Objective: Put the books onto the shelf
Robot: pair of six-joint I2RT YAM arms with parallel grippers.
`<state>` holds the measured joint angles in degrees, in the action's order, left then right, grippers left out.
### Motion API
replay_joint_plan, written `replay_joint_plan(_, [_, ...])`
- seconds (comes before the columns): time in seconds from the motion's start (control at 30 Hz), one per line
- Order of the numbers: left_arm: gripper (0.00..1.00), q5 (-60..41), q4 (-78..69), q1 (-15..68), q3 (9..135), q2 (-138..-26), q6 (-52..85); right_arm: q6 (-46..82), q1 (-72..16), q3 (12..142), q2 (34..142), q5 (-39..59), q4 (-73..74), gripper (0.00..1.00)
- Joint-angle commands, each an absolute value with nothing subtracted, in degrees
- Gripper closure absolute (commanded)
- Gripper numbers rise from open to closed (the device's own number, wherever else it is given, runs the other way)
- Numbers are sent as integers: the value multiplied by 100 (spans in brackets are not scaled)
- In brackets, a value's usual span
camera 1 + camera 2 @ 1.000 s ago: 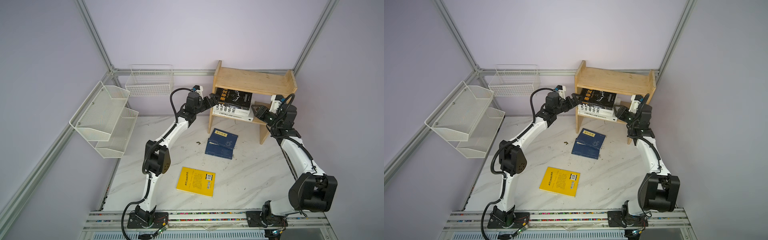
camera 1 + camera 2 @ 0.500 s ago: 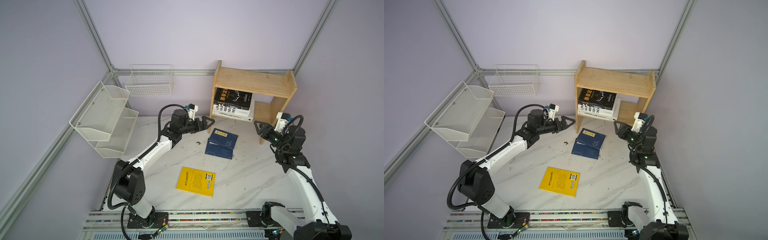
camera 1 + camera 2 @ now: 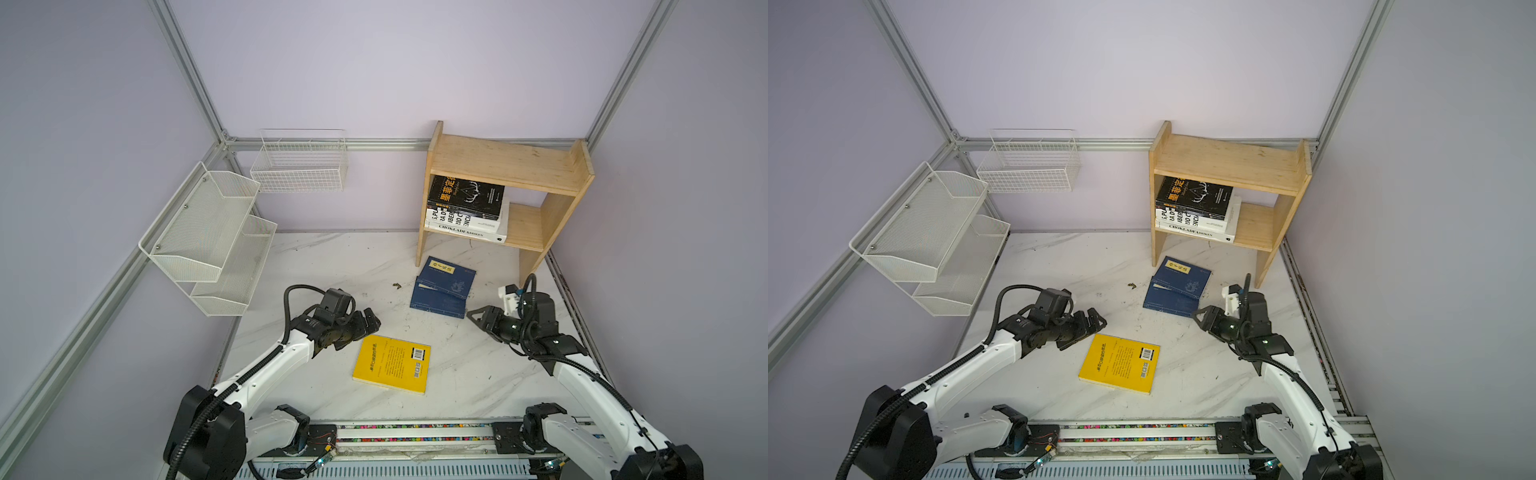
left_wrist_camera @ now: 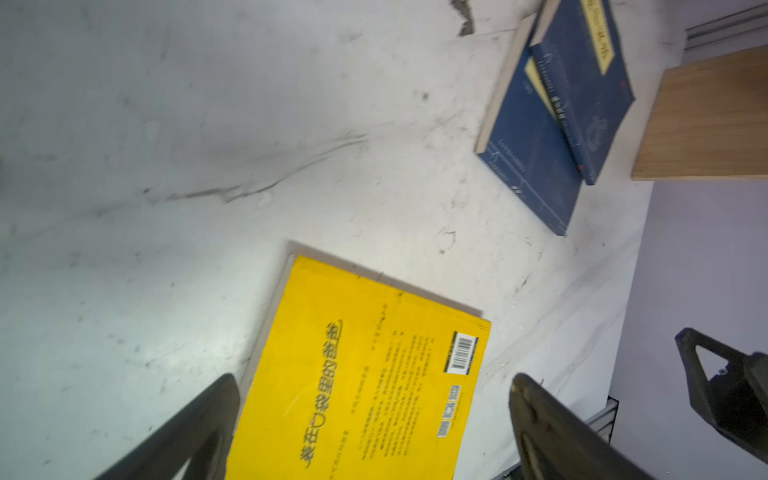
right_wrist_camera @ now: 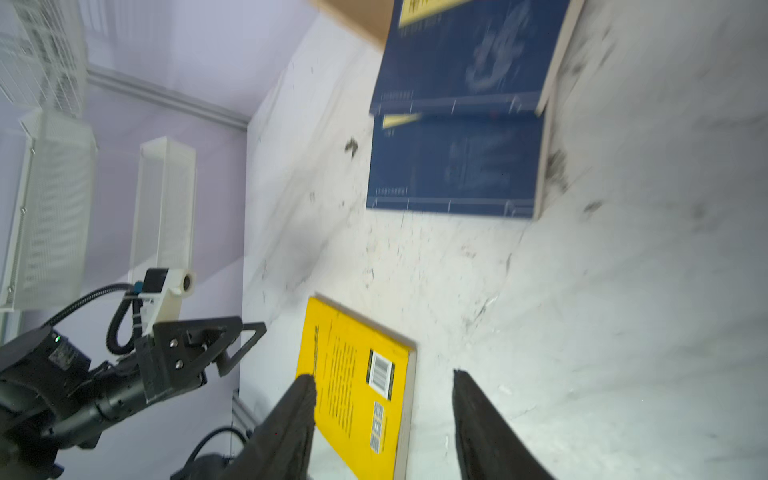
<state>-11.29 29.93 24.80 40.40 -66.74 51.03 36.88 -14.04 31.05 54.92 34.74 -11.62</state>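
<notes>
A yellow book (image 3: 390, 365) (image 3: 1119, 363) lies flat near the table's front. Two navy blue books (image 3: 444, 286) (image 3: 1177, 286) overlap on the table in front of the wooden shelf (image 3: 507, 166). A black book (image 3: 465, 197) rests on two white books (image 3: 465, 226) on the shelf's lower tier. My left gripper (image 3: 374, 322) (image 4: 374, 380) hangs open and empty at the yellow book's (image 4: 361, 382) far left corner. Right of the navy books' (image 5: 457, 124) near corner, my right gripper (image 3: 473, 318) (image 5: 381, 376) is open and empty, pointing at the yellow book (image 5: 353, 382).
A white mesh tiered rack (image 3: 208, 237) and a white wire basket (image 3: 299, 162) hang on the left and back walls. A small dark scrap (image 3: 397, 285) lies left of the navy books. The arms' base rail (image 3: 415, 432) runs along the table's front edge.
Both arms have pulled back from the shelf and come down toward the table's front. The left gripper now sits beside the yellow book. The black book stays on the shelf.
</notes>
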Motion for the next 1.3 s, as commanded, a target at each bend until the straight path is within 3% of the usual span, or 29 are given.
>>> replay_joint_plan(0.0, [0, -956, 3220, 2447, 3333, -6337, 5572, 4319, -2253, 2863, 5864, 3535, -508, 44])
replay_joint_plan(0.3, [0, -1064, 3081, 2477, 2192, -5176, 6443, 4974, -3801, 2585, 7304, 3196, 867, 42])
replay_joint_plan(0.63, [1, -1591, 2172, 2803, 2015, -5553, 6618, 5015, -4104, 2640, 8742, 3369, 1590, 42])
replay_joint_plan(0.8, [6, -2133, 1010, 2996, 2018, -6102, 6694, 5296, -4148, 2988, 8685, 3639, 2329, 51])
replay_joint_plan(0.97, [8, -2044, 819, 2997, 2220, -6073, 6646, 5170, -4148, 3835, 8127, 3409, 1854, 63])
replay_joint_plan(1.27, [8, -1913, 627, 2997, 2494, -6126, 6654, 4936, -4146, 4399, 8410, 3160, 1178, 85])
